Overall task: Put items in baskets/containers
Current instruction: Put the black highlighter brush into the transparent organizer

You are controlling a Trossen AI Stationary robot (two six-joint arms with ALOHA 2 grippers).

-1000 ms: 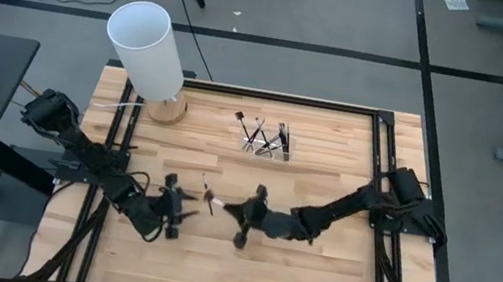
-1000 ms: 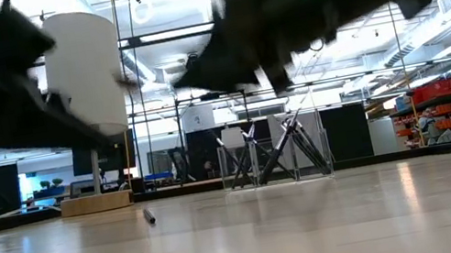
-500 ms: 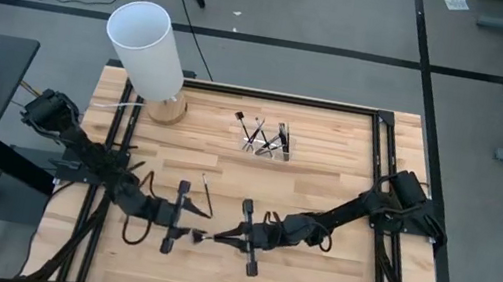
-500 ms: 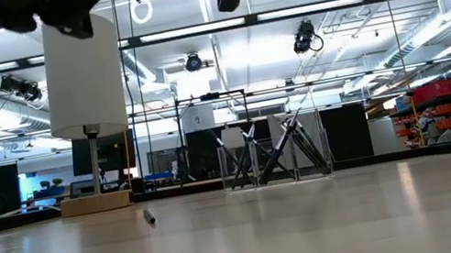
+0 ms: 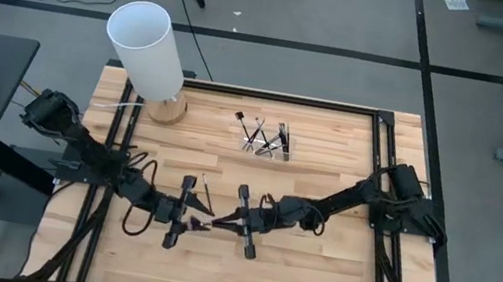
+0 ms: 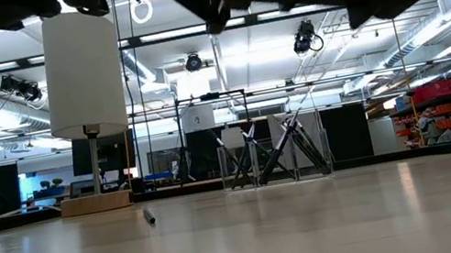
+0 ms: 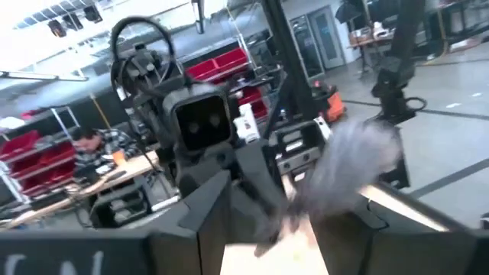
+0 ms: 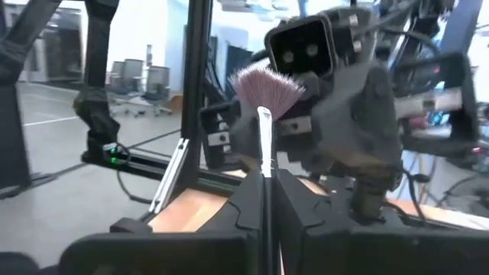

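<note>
a fan brush (image 8: 264, 95) is pinched by the right gripper (image 5: 221, 222) high above the middle of the table, facing the spread left gripper (image 5: 186, 222); alignment should be held before handover.

A: Any readable text, labels, brands, numbers, signs?
B: None legible. Checked all 4 views.
A: Background shelving, wrist camera housings?
B: Nothing readable there either.

left gripper (image 5: 187, 218): moved in to face the right one.
right gripper (image 5: 226, 223): raised its fan brush (image 8: 263, 95) toward it.
</note>
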